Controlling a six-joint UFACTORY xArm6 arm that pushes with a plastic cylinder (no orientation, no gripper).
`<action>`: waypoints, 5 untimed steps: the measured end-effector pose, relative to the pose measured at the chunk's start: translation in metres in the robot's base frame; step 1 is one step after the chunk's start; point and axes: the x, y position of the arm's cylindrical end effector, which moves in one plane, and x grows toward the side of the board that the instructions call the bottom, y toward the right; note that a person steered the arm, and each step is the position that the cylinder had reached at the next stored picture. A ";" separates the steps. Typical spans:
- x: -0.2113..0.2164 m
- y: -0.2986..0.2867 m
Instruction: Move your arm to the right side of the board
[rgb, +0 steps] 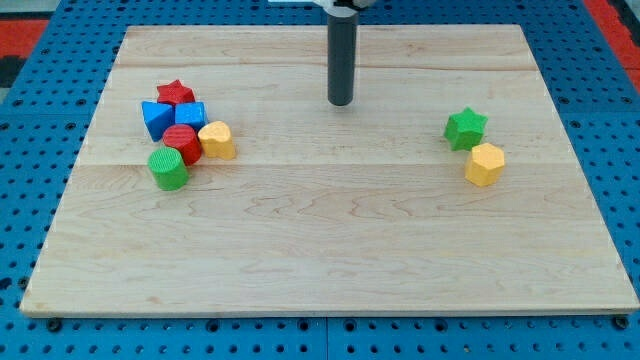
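Our pale wooden board (330, 240) lies on a blue table with holes (40, 120), and my tip (341, 102), the end of our dark rod, rests near the view's top middle, touching no block. At the view's right sit a green star block (465, 128) and a yellow six-sided block (485, 164), close together. At the view's left huddle a red star block (175, 94), two blue blocks (157, 118), a red round block (183, 141), a yellow block (217, 140) and a green round block (168, 168).

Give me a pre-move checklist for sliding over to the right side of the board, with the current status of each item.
1. My tip visible, on the board: ok.
2. Tip clear of all blocks: ok.
3. Straight rightward path along the upper board free: ok.
4. Green star and yellow block lie lower right, below that line: ok, keep high.
5. Left cluster around the red cylinder is behind the move: ok.
6. Tip already at right side: not ok.
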 end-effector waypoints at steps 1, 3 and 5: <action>0.021 -0.010; 0.094 -0.018; 0.185 0.009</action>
